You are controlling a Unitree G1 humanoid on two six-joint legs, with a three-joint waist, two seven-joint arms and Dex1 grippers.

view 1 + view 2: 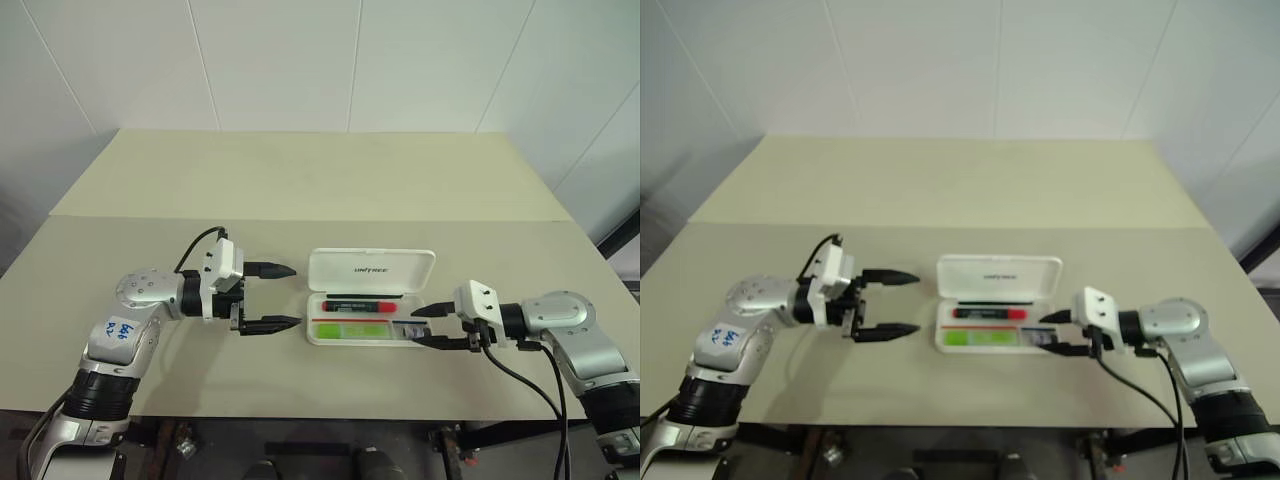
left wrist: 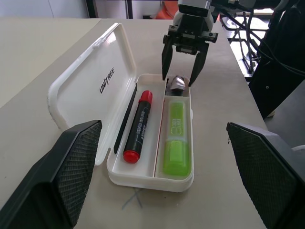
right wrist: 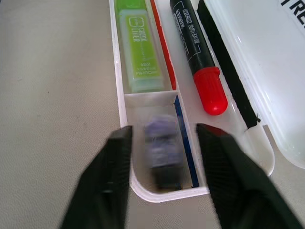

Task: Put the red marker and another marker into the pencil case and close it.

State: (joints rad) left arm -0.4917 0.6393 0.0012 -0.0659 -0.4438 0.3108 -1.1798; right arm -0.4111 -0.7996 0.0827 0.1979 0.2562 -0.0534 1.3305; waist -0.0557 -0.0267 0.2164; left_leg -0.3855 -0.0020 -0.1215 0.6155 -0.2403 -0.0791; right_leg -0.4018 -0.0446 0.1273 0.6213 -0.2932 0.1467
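While the pencil case [image 1: 370, 270] lies open on the table between my two hands, its white lid stands tilted back on the far side and its shallow tray sits toward me. It is a flat white plastic box with rounded corners. The red marker [image 1: 358, 305] lies in the farther compartment of the tray, a slim black barrel with a bright red cap pointing right and a red end at the left. The light green highlighter [image 1: 355, 330] lies in the nearer compartment, short and chunky with a paler cap. In a small compartment at the tray's right end sits a small dark object [image 2: 178, 83], too blurred for me to name. My right gripper [image 1: 424, 325] is at that right end, its two black fingers apart with nothing between them, one on each side of the small compartment. My left gripper [image 1: 283, 297] hovers just left of the case, fingers spread wide and holding nothing. The table [image 1: 300, 180] is a plain pale beige surface, and pale tiled walls [image 1: 300, 60] rise behind it. The lid carries dark lettering reading UNITREE; the marker's barrel and the highlighter bear small print I cannot make out.
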